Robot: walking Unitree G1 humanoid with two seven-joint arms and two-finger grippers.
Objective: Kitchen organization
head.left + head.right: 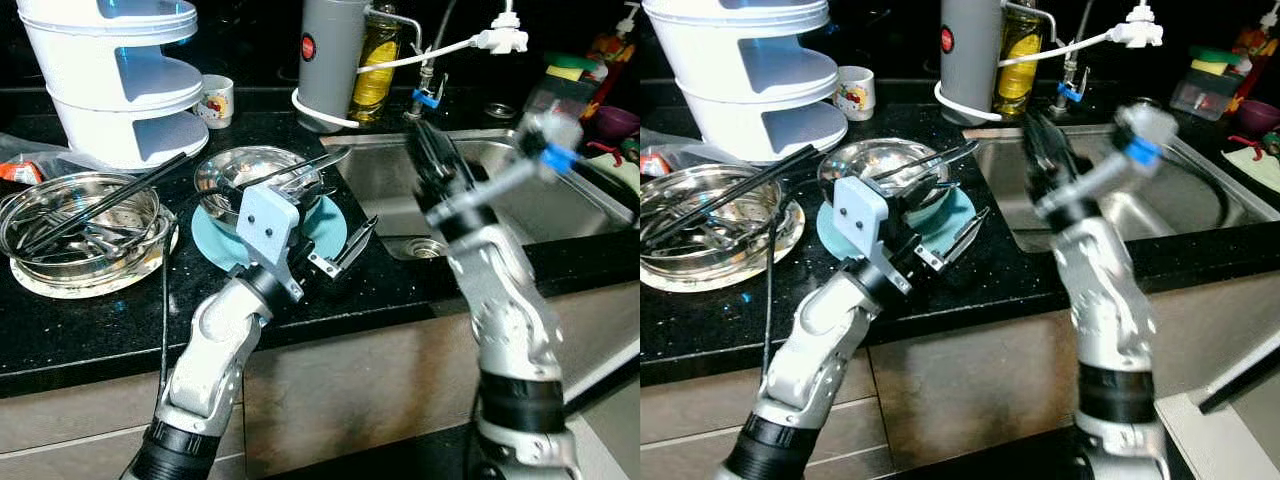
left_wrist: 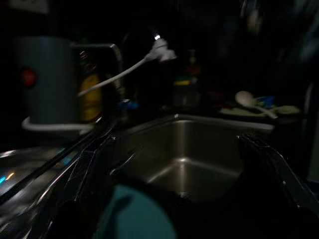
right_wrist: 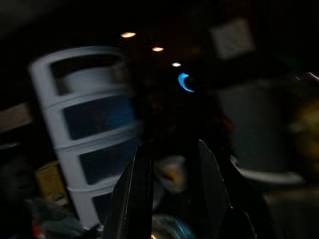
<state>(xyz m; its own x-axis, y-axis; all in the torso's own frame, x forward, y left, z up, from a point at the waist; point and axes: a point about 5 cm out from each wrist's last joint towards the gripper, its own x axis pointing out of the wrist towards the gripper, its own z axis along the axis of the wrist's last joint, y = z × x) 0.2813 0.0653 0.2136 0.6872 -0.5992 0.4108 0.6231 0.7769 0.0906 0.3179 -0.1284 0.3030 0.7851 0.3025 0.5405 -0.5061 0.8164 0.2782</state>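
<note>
Two steel bowls on the black worktop (image 1: 90, 330): the left steel bowl (image 1: 80, 225), at 9 o'clock, sits on a white plate (image 1: 60, 283) and holds utensils and black chopsticks (image 1: 110, 205); the centre steel bowl (image 1: 255, 180) rests on one teal plate (image 1: 330, 225). No writing is legible anywhere; the grey kettle (image 1: 330, 55) at 12 o'clock carries a red round mark, and the small white mug (image 1: 215, 100) has a coloured print too small to read. One white four-tier rack (image 1: 120, 70) stands at 10 o'clock. One yellow oil bottle (image 1: 375, 60) stands just beside the kettle.

Left arm bent at the elbow, reaching up over the worktop edge; left gripper (image 1: 335, 215) lies over the teal plate, fingers (image 1: 345, 250) spread, one near the centre bowl's rim, nothing pinched. Right arm raised upright at 3 o'clock, blurred; right gripper (image 3: 172, 189) points up before the steel sink (image 1: 520, 190), fingers (image 3: 134, 194) slightly parted, holding nothing.
</note>
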